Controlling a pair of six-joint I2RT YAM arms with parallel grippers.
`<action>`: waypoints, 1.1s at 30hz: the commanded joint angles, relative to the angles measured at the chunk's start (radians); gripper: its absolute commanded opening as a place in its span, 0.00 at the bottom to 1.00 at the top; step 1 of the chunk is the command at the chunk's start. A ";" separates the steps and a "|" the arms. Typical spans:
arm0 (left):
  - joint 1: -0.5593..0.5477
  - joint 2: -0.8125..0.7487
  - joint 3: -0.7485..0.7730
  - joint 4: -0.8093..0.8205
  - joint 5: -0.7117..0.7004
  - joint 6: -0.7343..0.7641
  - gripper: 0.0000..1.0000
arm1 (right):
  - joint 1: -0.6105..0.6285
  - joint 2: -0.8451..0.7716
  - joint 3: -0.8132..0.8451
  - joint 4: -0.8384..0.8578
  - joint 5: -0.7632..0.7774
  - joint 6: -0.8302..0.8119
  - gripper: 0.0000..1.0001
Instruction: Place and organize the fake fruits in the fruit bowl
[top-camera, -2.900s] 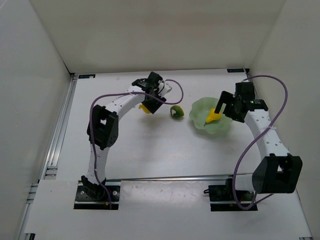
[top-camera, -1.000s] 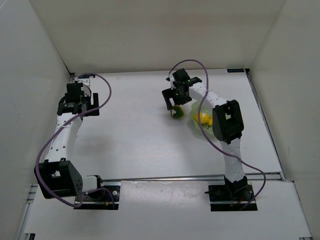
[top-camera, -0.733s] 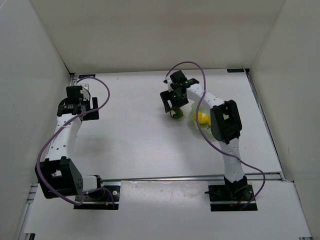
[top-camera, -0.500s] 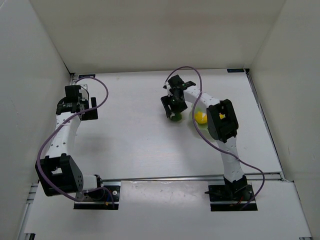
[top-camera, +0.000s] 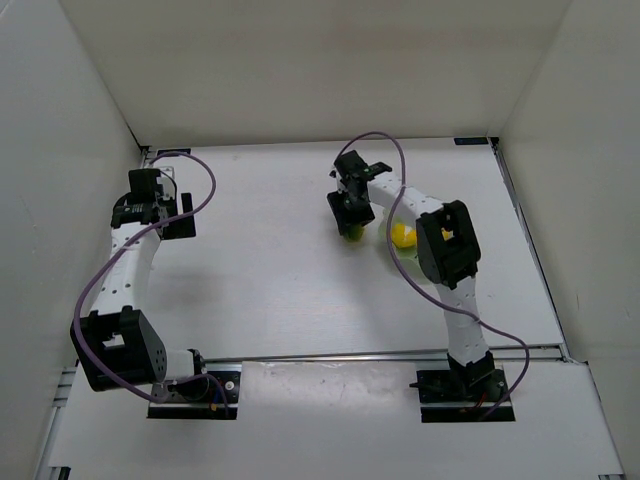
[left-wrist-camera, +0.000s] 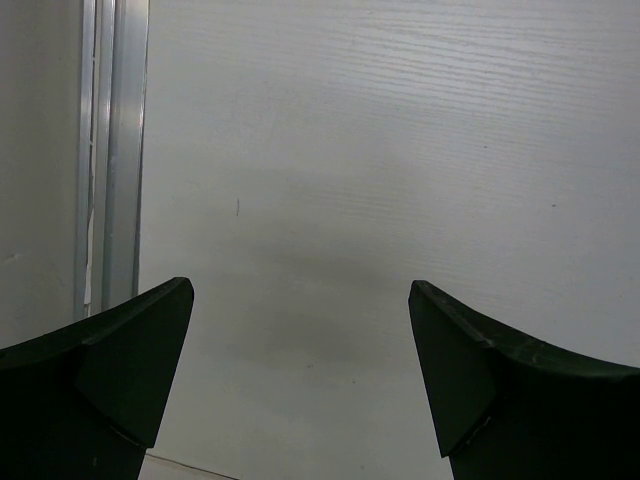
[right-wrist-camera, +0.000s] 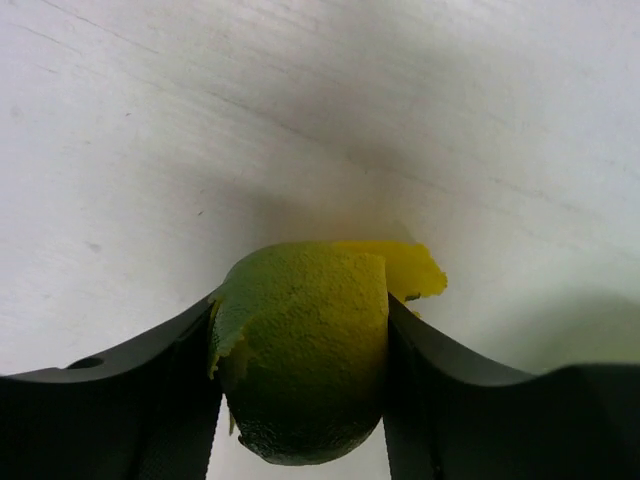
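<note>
1. Done so far: at least one yellow fruit (top-camera: 402, 236) sits inside the fruit bowl (top-camera: 390, 250), seen from the top cam just beside the right arm's forearm.
2. The arm covers most of the bowl, so I can't tell whether the 2nd yellow piece (the pear shape) is in there too. It probably is, since none shows anywhere else on the table (left-wrist-camera: 350, 150).
3. Left to do: the green fruit (right-wrist-camera: 300, 380) is outside the bowl, just to the bowl's left and near its rim.
4. Right gripper (right-wrist-camera: 302, 320) is on that fruit. The wrist cam shows both fingers (right-wrist-camera: 150, 370) pressed against its flanks, one on each side, so it's clamped. A yellowish flap pokes out behind the fruit.
5. The shadow sits right under the fruit, so it looks on or barely off the table. I judge this as a pick just made, with the carry just begun.
6. Left gripper (left-wrist-camera: 300, 380) is parked far left near the rail, with its fingers (left-wrist-camera: 120, 370) spread wide and nothing between them, only bare table below.
7. Est. progress is approx. two thirds. What's left is to lift the green one, carry it the rest of the short way right over the wavy rim, drop it in, and tidy the arrangement if the pieces crowd.
</note>
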 joint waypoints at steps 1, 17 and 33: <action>0.006 -0.031 0.037 -0.002 0.018 -0.008 1.00 | 0.004 -0.196 -0.005 0.035 -0.014 0.075 0.20; 0.026 -0.087 -0.003 -0.011 0.045 0.001 1.00 | -0.320 -0.567 -0.496 0.160 0.190 0.429 0.73; 0.035 -0.236 -0.088 -0.040 -0.016 0.019 1.00 | -0.412 -1.069 -0.640 0.042 0.429 0.467 1.00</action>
